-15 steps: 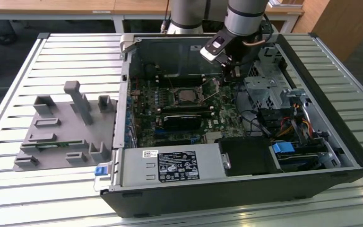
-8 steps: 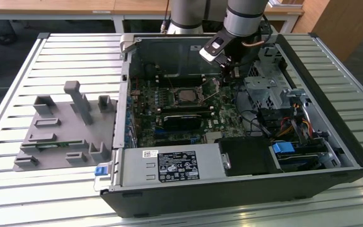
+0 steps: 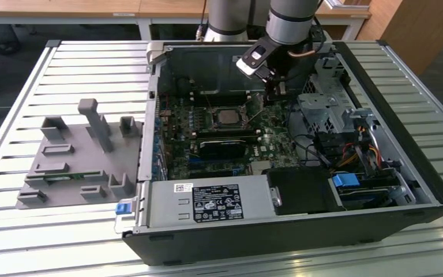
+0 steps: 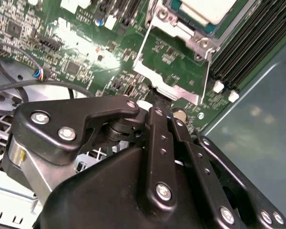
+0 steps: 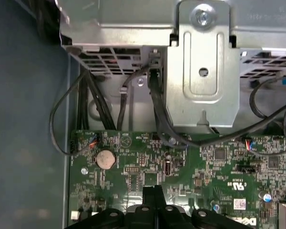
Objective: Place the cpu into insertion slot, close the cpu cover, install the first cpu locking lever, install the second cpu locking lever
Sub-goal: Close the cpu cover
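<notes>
**Gripper at the edge of the open cover, chip seated in the socket**

Black linkage arms and silver screws of the gripper (image 4: pixel 157 102) crowd the near part of the second wrist view, narrowing to two fingers whose tips meet. In the first wrist view the same fingers (image 5: pixel 155 193) show as one dark wedge with a thin seam down the middle, so they are drawn together. Their tips are right at the free edge of the cover (image 4: pixel 167 86). That edge is not nipped between them, but I cannot tell whether it is touched, because the spot is hidden behind the fingers.

The cover is a thin silvery frame. It is swung open away from the socket (image 4: pixel 186 31), and green circuit board (image 4: pixel 76 57) shows through its window. The chip (image 4: pixel 207 8) lies in the socket beyond the cover's hinged side, with its pale metal top facing up. Long black memory slots (image 4: pixel 248 43) run just beside the socket.

In the exterior view the arm (image 3: pixel 291 23) reaches down into an open computer case (image 3: pixel 244 242) that lies on its side on a slatted metal table (image 3: pixel 52 242). The gripper (image 3: pixel 274 95) hangs low over the board, near the chip (image 3: pixel 228 117) and toward the exterior view's right of it. A grey moulded tray (image 3: pixel 75 161) rests on the table at the exterior view's left of the case.

The first wrist view looks past the fingertips. It takes in a round coin battery (image 5: pixel 105 159) on the board, black cables (image 5: pixel 157 109) and a metal bracket (image 5: pixel 202 71).
</notes>
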